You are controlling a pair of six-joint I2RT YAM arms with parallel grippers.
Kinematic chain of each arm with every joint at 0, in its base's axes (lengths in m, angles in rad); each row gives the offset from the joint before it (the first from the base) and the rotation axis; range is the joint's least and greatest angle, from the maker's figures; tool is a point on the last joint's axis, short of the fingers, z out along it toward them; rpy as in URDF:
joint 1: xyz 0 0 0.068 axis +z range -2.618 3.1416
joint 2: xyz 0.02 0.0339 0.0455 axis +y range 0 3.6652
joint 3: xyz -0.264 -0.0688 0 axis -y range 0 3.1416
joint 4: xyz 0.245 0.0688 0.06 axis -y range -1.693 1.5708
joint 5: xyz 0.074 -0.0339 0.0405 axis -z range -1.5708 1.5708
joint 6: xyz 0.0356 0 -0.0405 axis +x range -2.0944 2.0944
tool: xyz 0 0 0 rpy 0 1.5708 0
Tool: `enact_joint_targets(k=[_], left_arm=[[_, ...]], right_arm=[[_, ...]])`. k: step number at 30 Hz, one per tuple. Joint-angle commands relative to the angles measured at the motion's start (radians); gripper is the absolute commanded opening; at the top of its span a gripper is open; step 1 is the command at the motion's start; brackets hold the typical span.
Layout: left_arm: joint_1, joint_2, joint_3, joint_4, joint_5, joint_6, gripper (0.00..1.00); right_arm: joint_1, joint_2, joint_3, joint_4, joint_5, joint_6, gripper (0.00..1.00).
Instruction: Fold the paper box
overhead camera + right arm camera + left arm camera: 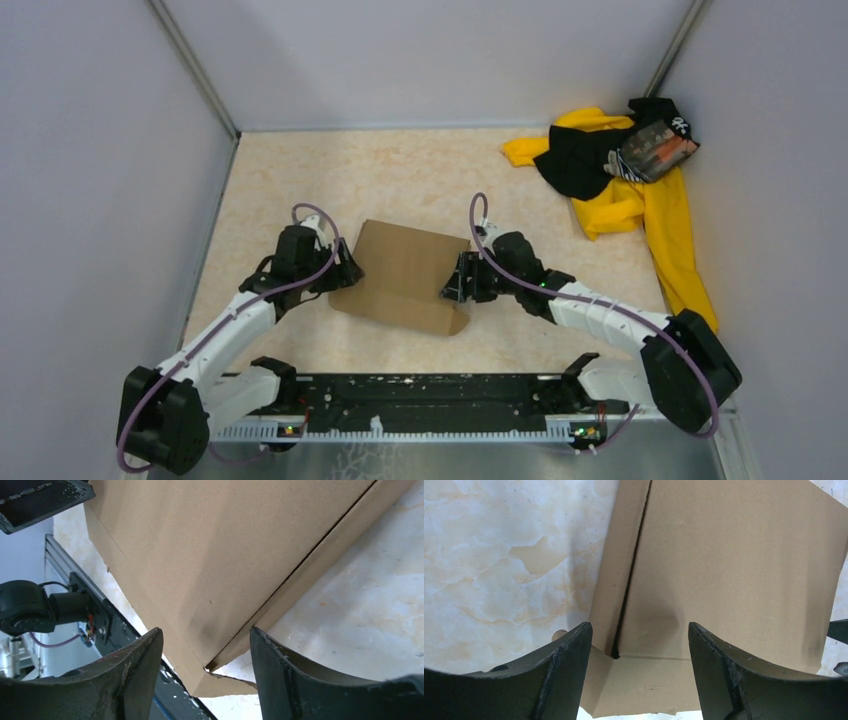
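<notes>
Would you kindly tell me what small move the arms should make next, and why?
The left gripper and right gripper stand open at opposite edges of the paper box, gripping nothing, so I would probably ease both inward and pinch those edges.

The paper box (405, 275) is matt cardboard, the table (300, 170) smooth and marbled, the cloth (660, 215) soft.

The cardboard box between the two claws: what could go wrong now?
1. The left gripper and the right gripper stand open at opposite sides of the paper box, so nothing holds it; a push could slide it across the table.
2. The side flap by the left gripper lies loose along an open seam and may spring back.
3. The near corner by the right gripper gapes; closing there could crumple it.
</notes>
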Motion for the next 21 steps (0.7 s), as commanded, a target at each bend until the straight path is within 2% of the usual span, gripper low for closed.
enact_joint_targets(k=[1,9,21], left_arm=[[-0.002,-0.009,-0.016,0.033,0.035,-0.028,0.76],[-0.002,-0.049,-0.085,0.033,0.035,-0.044,0.75],[-0.002,-0.033,-0.106,0.055,0.026,-0.042,0.73]], right_arm=[[-0.005,0.022,-0.005,0.127,-0.071,0.061,0.62],[-0.005,-0.026,-0.022,-0.031,0.02,0.04,0.64],[-0.005,0.067,-0.034,0.082,0.053,0.084,0.63]])
